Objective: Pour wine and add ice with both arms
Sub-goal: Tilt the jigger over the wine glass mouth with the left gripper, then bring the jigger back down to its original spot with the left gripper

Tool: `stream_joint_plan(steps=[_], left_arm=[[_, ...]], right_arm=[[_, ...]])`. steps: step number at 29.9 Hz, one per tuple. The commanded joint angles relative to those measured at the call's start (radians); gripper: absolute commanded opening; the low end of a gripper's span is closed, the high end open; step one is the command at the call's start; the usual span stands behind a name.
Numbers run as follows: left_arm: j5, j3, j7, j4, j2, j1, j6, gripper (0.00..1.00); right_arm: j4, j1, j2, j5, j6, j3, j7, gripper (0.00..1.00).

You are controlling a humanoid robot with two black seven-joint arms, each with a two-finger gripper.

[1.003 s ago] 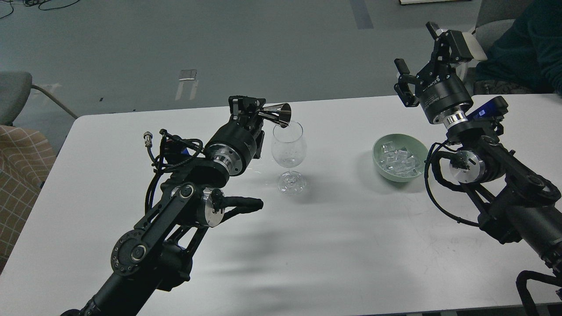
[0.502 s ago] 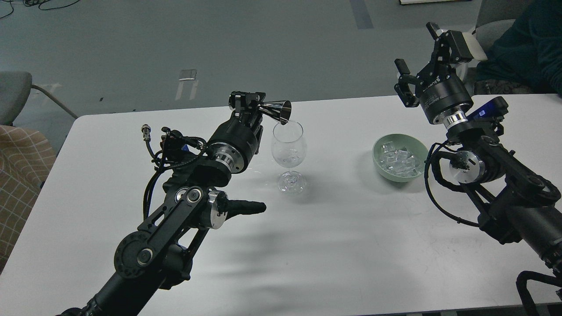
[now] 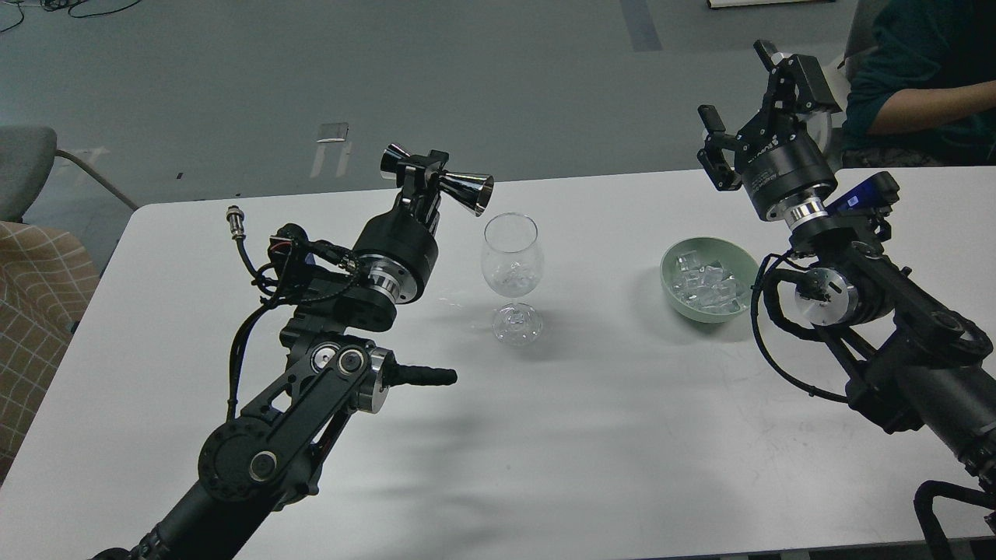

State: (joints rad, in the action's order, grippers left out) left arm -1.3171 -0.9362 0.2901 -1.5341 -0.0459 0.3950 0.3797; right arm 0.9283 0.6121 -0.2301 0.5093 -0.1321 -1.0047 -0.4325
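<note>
A clear wine glass [image 3: 510, 264] stands upright at the middle of the white table [image 3: 591, 435]. My left gripper [image 3: 424, 169] is shut on a shiny steel jigger [image 3: 459, 189]. It holds the jigger on its side, mouth to the right, just left of and above the glass rim and apart from it. The ice [image 3: 704, 281], a heap of small clear cubes, lies in a pale green bowl [image 3: 674, 284] to the right of the glass. My right gripper [image 3: 743, 93] is open and empty, raised above and behind the bowl.
A seated person in a dark green top [image 3: 918, 78] is behind the table's far right corner. A grey chair [image 3: 27, 167] and a checked cushion [image 3: 35, 311] stand left of the table.
My left gripper has drawn the jigger back to the left and up, away from the glass rim, and turned it a little. The right arm has stayed put. The person shifted.
</note>
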Motion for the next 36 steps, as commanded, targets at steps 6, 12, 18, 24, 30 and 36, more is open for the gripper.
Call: stream_joint_plan(steps=[6,12,18,24,30,36], left_arm=[[-0.071,0.033,-0.009,0.000,-0.020,0.002,0.001,0.00],[0.068,-0.024,0.053,-0.015,0.038,0.008,0.016,0.01],[0.327,-0.168,0.058,-0.015,0.032,0.012,0.041,0.03],[0.598,-0.370,0.055,-0.018,0.037,-0.007,0.039,0.06],[0.881,-0.564,0.041,-0.018,0.038,-0.096,0.031,0.08],[0.941,-0.654,0.035,-0.017,0.044,-0.215,-0.036,0.13]], right_arm=[[0.000,0.001,0.002,0.002,0.000,-0.002,0.000,1.00],[0.000,0.001,-0.001,0.000,0.005,0.000,0.001,1.00],[0.000,0.001,-0.003,0.000,0.005,0.000,0.001,1.00],[0.000,-0.005,0.002,0.000,0.006,0.000,0.001,1.00],[0.000,-0.006,-0.003,0.000,0.006,0.000,0.001,1.00],[0.000,-0.006,0.002,0.000,0.006,0.001,0.001,1.00]])
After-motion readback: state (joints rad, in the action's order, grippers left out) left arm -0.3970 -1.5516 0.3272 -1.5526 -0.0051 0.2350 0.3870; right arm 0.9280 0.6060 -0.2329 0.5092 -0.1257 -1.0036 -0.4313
